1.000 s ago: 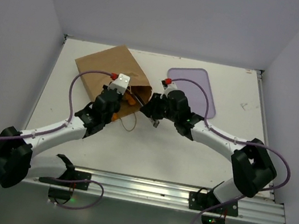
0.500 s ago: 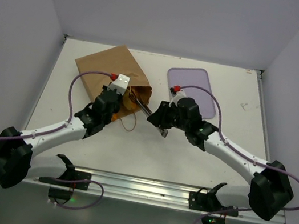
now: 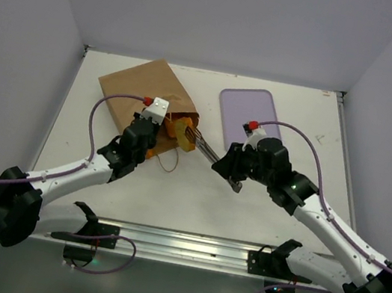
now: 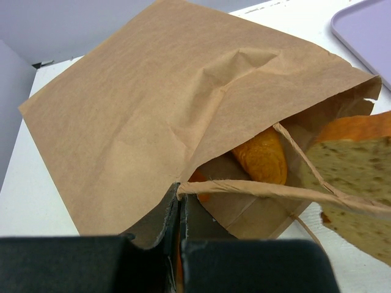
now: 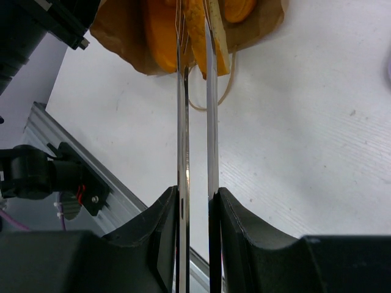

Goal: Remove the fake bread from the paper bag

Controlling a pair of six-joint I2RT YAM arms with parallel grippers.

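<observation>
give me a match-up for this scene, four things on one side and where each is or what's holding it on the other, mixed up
1 paper bag
2 tray
3 tongs
4 bread slice

a nipped between the tongs' tips at the bag's mouth
b clamped in the right gripper
c lying down, rim pinched by the left gripper
d lavender, lying right of the bag

Pairs: 1-c, 2-d, 3-b, 4-a

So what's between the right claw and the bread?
Metal tongs: the right claw squeezes them, and their tips pinch a bread slice at the mouth of the paper bag. Top view shows it.
</observation>
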